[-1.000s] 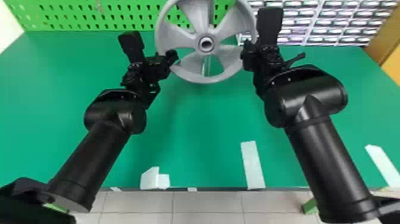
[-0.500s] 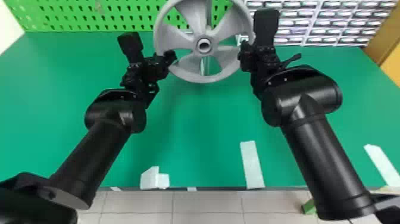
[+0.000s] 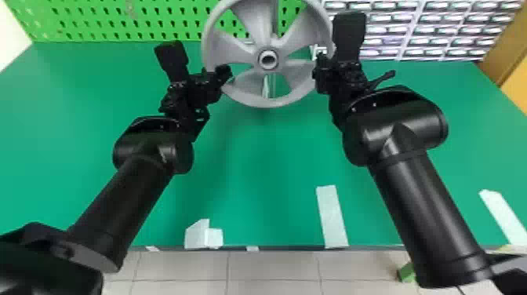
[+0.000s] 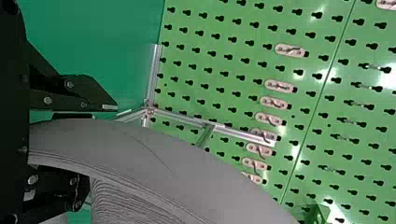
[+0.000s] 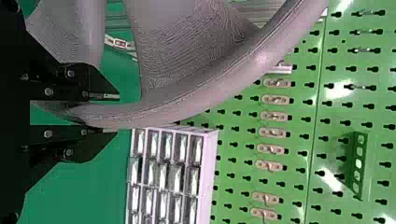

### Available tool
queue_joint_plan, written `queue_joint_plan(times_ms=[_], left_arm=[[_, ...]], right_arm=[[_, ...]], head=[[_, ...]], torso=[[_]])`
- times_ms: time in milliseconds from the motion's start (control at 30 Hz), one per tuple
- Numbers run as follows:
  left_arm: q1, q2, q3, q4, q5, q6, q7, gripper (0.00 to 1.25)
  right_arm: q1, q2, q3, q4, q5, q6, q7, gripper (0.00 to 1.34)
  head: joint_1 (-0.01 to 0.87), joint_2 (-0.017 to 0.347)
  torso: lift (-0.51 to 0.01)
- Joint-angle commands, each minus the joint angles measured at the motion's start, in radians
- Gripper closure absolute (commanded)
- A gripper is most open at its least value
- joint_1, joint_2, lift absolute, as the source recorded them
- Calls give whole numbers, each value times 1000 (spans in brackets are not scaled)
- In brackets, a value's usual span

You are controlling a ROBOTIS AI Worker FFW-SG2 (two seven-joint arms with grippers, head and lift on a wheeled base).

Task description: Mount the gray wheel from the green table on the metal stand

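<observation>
The gray wheel (image 3: 268, 59) is held up over the far part of the green table (image 3: 258, 164), its hub facing the head camera. My left gripper (image 3: 225, 76) is shut at the rim's left side, my right gripper (image 3: 323, 72) has its right side. In the left wrist view the left gripper (image 4: 100, 149) is shut behind the wide rim (image 4: 140, 149). The right gripper (image 5: 114, 114) pinches the rim (image 5: 187, 105) between both fingers. Behind the wheel, partly hidden by it, the metal stand (image 3: 273, 84) shows through the spokes; its silver bars (image 4: 182, 118) are before the pegboard.
A green pegboard (image 3: 98, 23) rises along the table's back edge. Small-parts drawers (image 3: 427, 29) stand at the back right, beyond the right gripper. White tape strips (image 3: 332, 215) lie near the front edge. A yellow-brown panel (image 3: 513, 66) is at the far right.
The wheel and right gripper have shifted slightly left, with the hub a little lower in the head view. My left gripper has barely moved. The right gripper's hold on the rim looks unchanged.
</observation>
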Motion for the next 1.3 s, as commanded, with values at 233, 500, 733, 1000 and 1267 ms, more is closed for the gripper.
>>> queue_joint_plan(times_ms=[233, 500, 733, 1000, 1267], left_arm=[[6, -1, -6, 0, 1, 0, 11, 1065], [8, -1, -7, -2, 4, -1, 6, 1050], [9, -1, -7, -2, 4, -6, 6, 952], [11, -1, -6, -2, 4, -7, 5, 852], [11, -1, -6, -2, 7, -7, 3, 664]], right_arm=[[4, -1, 1, 0, 0, 0, 2, 1332], [4, -1, 1, -1, 0, 0, 2, 1331], [4, -2, 1, 0, -2, 0, 2, 1165], [4, -2, 0, 0, -5, 0, 2, 978], [4, -1, 0, 0, -8, 0, 4, 815]], head=[[867, 52], [867, 52], [867, 52], [867, 52], [867, 52]], torso=[[-100], [-100], [-100], [-100], [-100]])
